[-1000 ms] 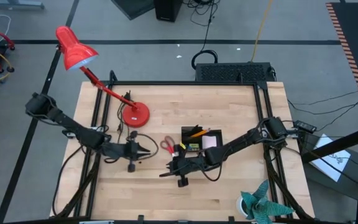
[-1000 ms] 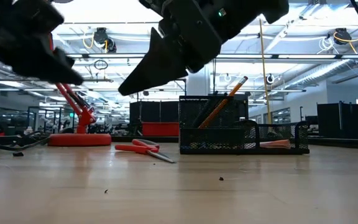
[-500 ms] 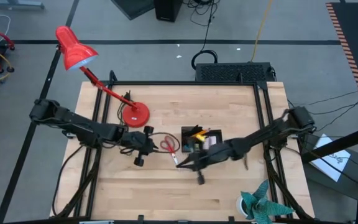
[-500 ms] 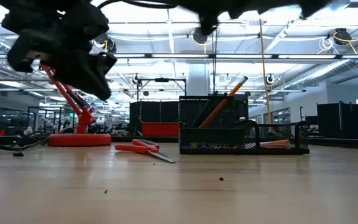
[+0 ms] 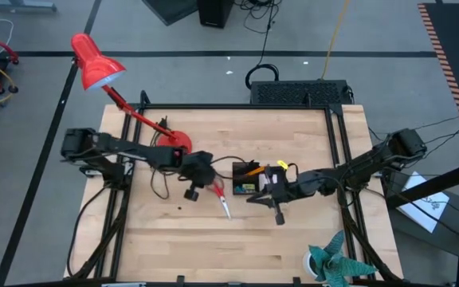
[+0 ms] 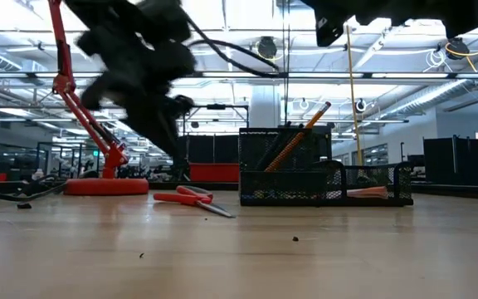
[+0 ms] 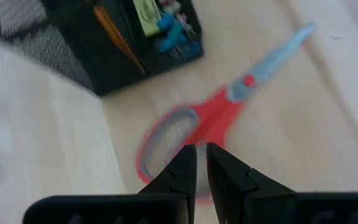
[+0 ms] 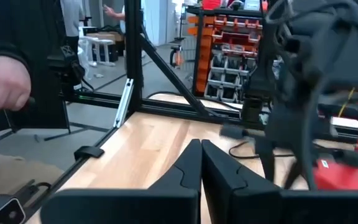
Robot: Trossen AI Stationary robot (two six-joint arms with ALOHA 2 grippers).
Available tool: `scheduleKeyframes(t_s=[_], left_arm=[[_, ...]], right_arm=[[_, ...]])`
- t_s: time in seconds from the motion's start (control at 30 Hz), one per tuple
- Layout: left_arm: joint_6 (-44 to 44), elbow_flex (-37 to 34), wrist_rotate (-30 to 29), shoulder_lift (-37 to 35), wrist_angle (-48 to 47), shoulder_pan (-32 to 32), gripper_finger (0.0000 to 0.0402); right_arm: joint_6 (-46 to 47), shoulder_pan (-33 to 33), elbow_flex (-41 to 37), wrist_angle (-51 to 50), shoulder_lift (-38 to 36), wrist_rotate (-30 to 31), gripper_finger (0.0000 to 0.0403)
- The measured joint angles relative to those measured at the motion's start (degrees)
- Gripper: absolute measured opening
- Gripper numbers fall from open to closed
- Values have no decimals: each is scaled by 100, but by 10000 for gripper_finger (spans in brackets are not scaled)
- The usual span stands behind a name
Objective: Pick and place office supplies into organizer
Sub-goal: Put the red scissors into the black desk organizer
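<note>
Red-handled scissors (image 5: 218, 193) lie flat on the wooden table, blades toward the near edge, just left of the black mesh organizer (image 5: 255, 180). The organizer holds orange pencils (image 6: 302, 133), a pale pink pad (image 6: 368, 192) and bluish clips (image 7: 178, 34). My left gripper (image 7: 201, 152) hovers slightly open above the scissors' handle loops (image 7: 176, 134), slanting down, with nothing between its fingers. My right gripper (image 8: 199, 144) is shut and empty. It points level toward the table's left, raised by the organizer's near side (image 5: 251, 198).
A red desk lamp stands with its base (image 5: 174, 147) at the far left of the table. A teal spiky object (image 5: 333, 263) sits at the near right corner, and a black box with cables (image 5: 301, 92) beyond the far edge. A person's hand (image 8: 2, 84) shows beyond the table's near side.
My left gripper has swung toward the table's right, from the left side to above the scissors, turning as it went. My right gripper has risen from low over the table's middle, drawn back toward the right edge and tipped up to level. The scissors lie as before.
</note>
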Motion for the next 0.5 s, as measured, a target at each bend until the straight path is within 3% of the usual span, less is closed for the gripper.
scheduleKeyframes(t_s=[0.27, 0.5], left_arm=[[1149, 860, 170, 1007, -515, 166, 47], [1848, 1368, 329, 1442, -1386, 396, 47]], right_arm=[[1, 0, 1, -221, -6, -12, 0], [0, -9, -4, -403, 0, -5, 0]])
